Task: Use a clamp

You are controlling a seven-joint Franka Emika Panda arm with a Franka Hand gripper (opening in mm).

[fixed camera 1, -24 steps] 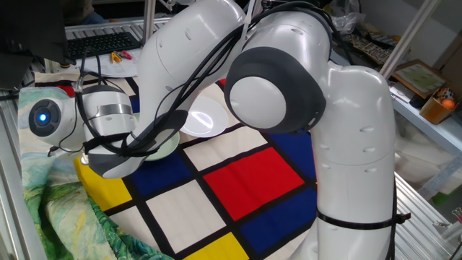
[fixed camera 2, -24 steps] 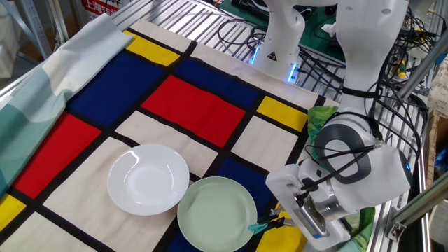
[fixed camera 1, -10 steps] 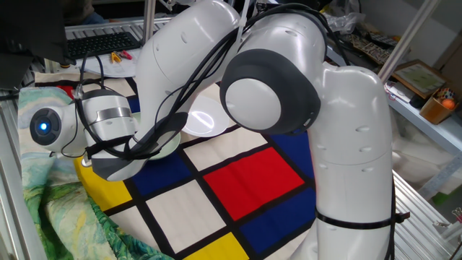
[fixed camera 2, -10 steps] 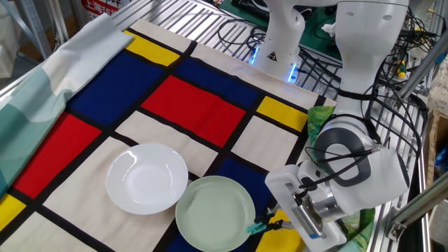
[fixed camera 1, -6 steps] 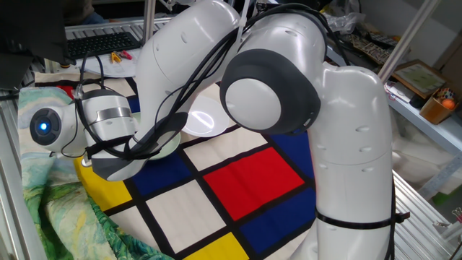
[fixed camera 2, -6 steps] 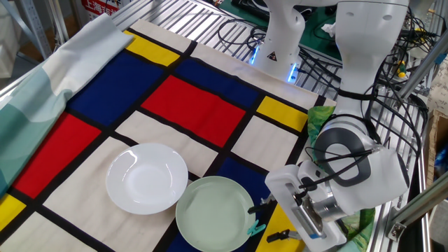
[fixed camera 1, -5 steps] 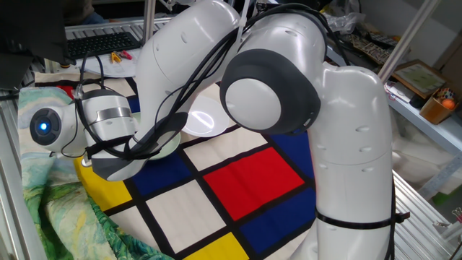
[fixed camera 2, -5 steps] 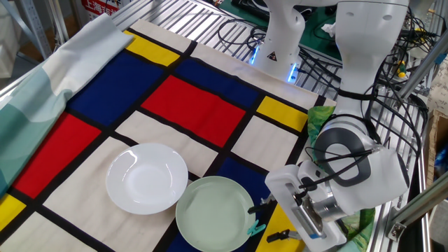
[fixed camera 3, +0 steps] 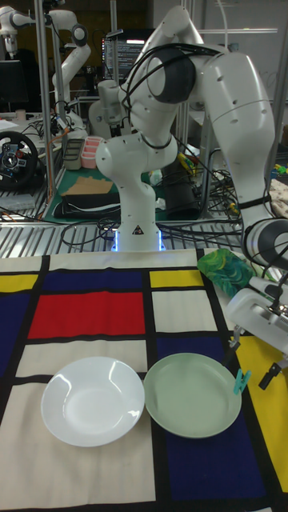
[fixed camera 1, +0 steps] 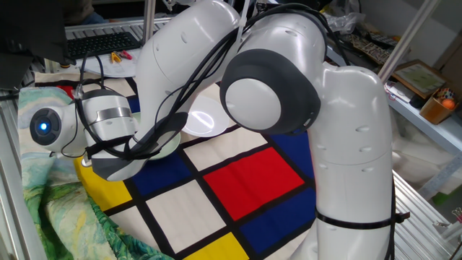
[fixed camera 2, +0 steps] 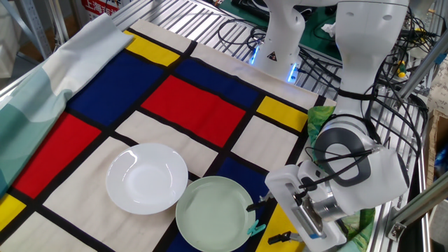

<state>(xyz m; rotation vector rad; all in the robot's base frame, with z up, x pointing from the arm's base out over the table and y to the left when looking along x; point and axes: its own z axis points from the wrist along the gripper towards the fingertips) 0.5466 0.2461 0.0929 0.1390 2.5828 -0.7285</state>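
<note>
The clamp (fixed camera 2: 255, 229) is a small teal clip sitting on the right rim of the pale green plate (fixed camera 2: 213, 213); the tall fixed view shows the clamp (fixed camera 3: 240, 382) at the same rim of that plate (fixed camera 3: 192, 394). My gripper (fixed camera 2: 268, 220) stands open around it, one black finger on each side, neither touching the clamp. From the tall fixed view the gripper (fixed camera 3: 250, 360) also reads as open. In the one fixed view the arm hides both gripper and clamp.
A white plate (fixed camera 2: 146, 178) lies just left of the green one on the colour-block cloth (fixed camera 2: 196, 105). Crumpled green fabric (fixed camera 2: 323, 115) and cables lie by the robot base at the table's right edge. A second white arm stands behind.
A second ago the fingers were closed on the clamp at the plate's rim; they have since spread apart, leaving the clamp on the rim. Nothing has moved in the last half second.
</note>
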